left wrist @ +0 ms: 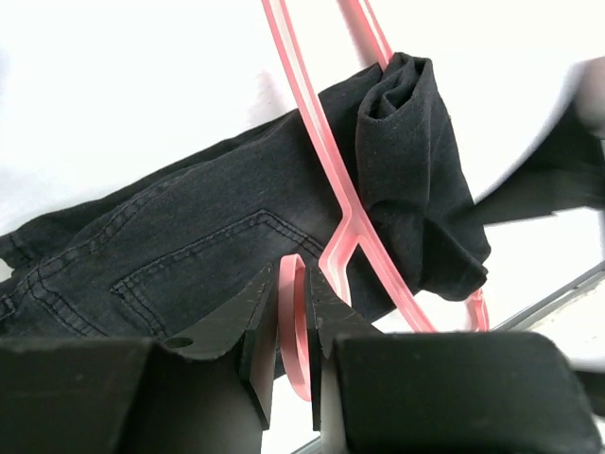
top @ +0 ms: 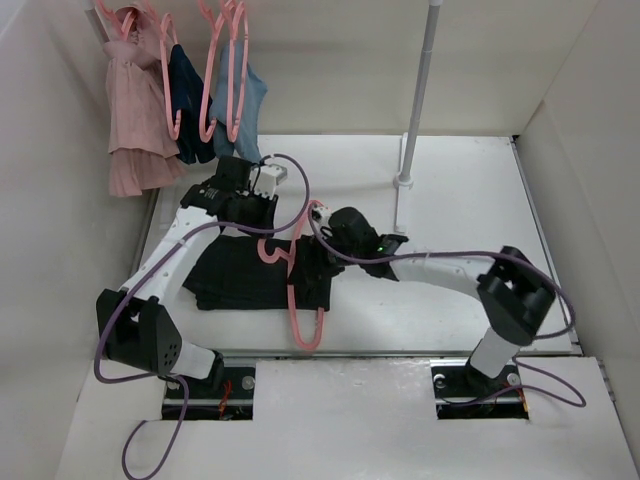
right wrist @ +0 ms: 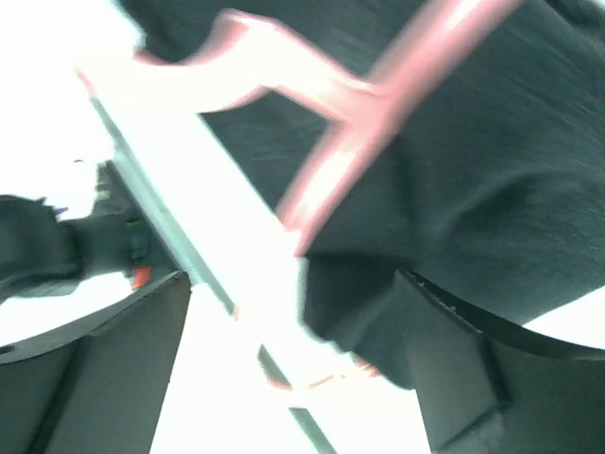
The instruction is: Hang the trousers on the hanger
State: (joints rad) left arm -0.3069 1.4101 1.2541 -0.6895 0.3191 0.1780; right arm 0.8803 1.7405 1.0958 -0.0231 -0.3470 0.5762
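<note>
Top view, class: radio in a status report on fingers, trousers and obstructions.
Left fingers shut on hanger hook. Right fingers open, over trousers. Garment folded through hanger, on table. Nothing seen blocking.

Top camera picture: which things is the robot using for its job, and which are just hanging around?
For the job: trousers, hanger, left gripper shut on the hanger's hook, right gripper open.
Just around: pink garment, navy garment, light-blue garment hung at the back, white pole.

Robotics lab cell — white-walled table, two bolted robot arms.
</note>
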